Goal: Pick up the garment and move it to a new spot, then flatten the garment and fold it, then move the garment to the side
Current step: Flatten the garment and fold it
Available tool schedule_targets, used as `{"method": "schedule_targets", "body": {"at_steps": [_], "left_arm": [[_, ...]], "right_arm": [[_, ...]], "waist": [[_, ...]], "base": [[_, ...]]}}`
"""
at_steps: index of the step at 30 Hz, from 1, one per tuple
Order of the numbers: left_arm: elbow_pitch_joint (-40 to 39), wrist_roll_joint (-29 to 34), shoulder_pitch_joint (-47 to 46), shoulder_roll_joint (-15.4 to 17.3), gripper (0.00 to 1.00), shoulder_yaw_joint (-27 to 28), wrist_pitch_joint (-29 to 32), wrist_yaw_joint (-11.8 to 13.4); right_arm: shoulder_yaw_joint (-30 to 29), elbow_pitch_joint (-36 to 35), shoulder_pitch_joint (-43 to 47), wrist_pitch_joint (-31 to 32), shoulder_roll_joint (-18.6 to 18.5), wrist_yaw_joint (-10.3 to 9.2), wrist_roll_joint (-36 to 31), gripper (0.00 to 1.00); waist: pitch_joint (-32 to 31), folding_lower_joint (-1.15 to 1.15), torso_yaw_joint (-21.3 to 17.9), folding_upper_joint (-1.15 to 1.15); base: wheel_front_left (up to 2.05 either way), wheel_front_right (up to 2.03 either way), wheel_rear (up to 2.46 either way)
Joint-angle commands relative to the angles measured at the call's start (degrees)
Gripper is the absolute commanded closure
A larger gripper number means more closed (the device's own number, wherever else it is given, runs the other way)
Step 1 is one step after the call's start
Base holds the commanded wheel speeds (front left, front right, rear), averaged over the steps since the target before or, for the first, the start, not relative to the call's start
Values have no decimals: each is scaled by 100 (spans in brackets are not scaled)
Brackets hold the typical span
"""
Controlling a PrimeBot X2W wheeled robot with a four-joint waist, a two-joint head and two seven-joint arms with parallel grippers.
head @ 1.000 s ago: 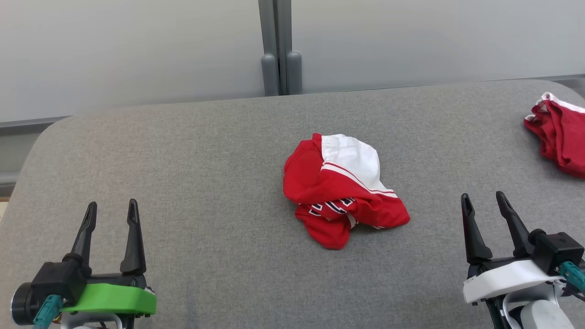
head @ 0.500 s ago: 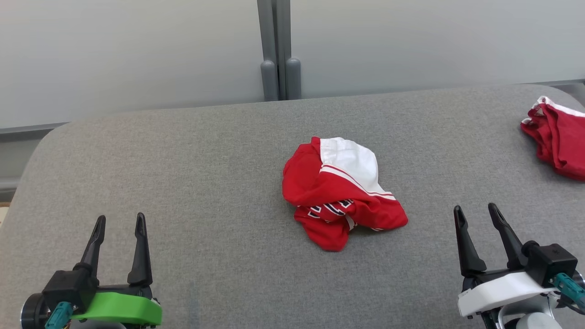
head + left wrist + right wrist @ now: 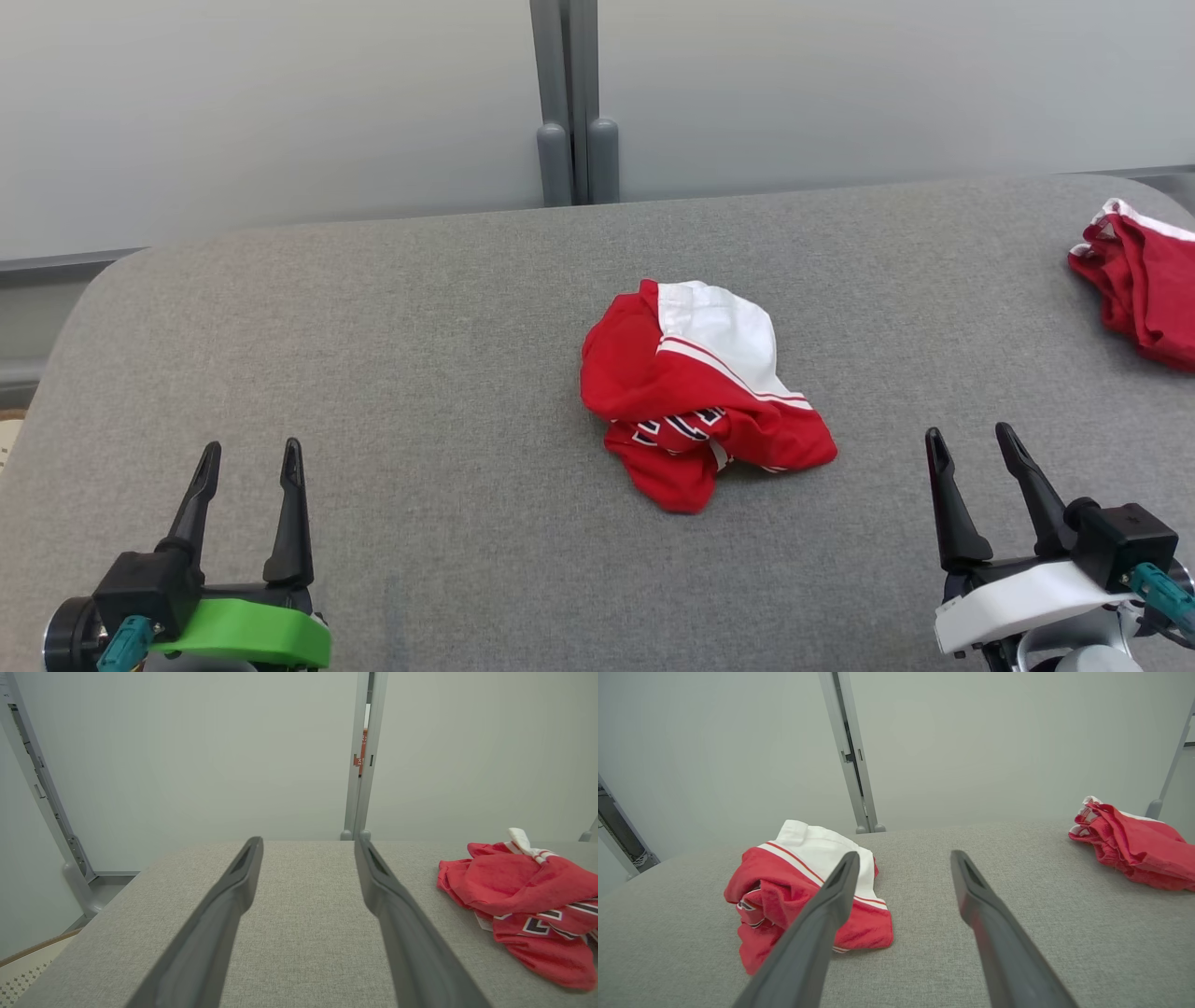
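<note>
Garment (image 3: 702, 392) crumpled mid-table (image 3: 373, 327); second red garment (image 3: 1144, 280) far right.

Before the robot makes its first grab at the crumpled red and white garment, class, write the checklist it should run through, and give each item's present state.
1. The left jaws are open and empty: ok.
2. The right jaws are open and empty: ok.
3. The crumpled garment lies free in the middle of the table, touched by neither arm: ok.
4. The crumpled garment is flat enough to fold: not ok, it is bunched in a heap.
5. The second red garment lies apart from it, at the far right edge: ok.
6. Bare table on the left offers a new spot: ok.
</note>
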Motion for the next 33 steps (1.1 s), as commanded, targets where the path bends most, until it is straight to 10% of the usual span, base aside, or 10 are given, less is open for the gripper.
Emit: {"method": "schedule_targets", "body": {"at_steps": [1,33], "left_arm": [[-3,54,21,41,0,21,-1,-19],[-40,-35,3,162,0,-91,12,177]], "right_arm": [[-15,-3,70,13,0,1,3,0],[-36,140,18,-9,14,1,10,0]], "waist": [[1,0,12,0],[38,0,45,0]], "base": [[0,0,0],[0,0,0]]}}
